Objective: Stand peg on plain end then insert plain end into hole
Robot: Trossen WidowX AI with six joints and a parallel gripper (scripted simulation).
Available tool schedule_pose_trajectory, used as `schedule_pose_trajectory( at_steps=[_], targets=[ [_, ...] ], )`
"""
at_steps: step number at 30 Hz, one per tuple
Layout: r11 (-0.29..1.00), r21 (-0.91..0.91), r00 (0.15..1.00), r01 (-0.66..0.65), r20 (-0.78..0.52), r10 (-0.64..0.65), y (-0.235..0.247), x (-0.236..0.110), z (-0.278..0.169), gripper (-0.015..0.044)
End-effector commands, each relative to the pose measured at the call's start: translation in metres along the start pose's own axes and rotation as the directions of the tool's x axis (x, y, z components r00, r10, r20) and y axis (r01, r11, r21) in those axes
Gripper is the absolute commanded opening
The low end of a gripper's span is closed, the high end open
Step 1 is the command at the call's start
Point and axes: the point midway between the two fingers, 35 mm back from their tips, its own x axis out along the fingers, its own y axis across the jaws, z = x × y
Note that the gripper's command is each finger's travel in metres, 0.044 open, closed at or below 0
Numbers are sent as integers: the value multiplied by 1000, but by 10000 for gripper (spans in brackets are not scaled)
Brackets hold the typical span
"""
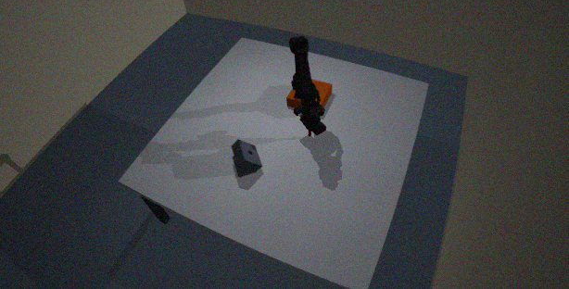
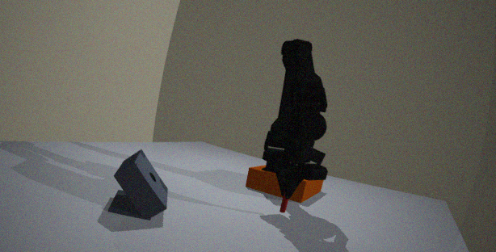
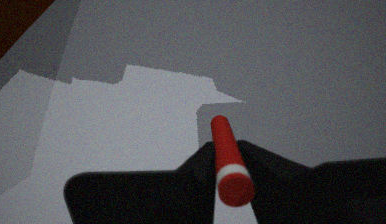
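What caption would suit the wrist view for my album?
The tool shut on a red peg, white band near the camera, plain end pointing down at the table.

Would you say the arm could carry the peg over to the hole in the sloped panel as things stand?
Probably yes: the pincer is shut on the peg, and nothing stands on the table between it and the panel.

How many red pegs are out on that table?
1. The red peg stands beside the orange base, clamped between the arm's fingers. The three views show no other.
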Motion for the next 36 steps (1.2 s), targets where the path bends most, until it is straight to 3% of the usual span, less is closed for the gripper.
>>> schedule_pose_trajectory(
  at_steps=[1, 12, 36],
  targets=[
    [1000, -1, 1000, 15, -5, -15, -3, -19, -2, 0],
    [1000, -4, 1000, 15, -3, -15, -1, -65, -1, 0],
    [999, -32, 973, 5, -232, -13, -7, -62, -56, 0]
  ],
)
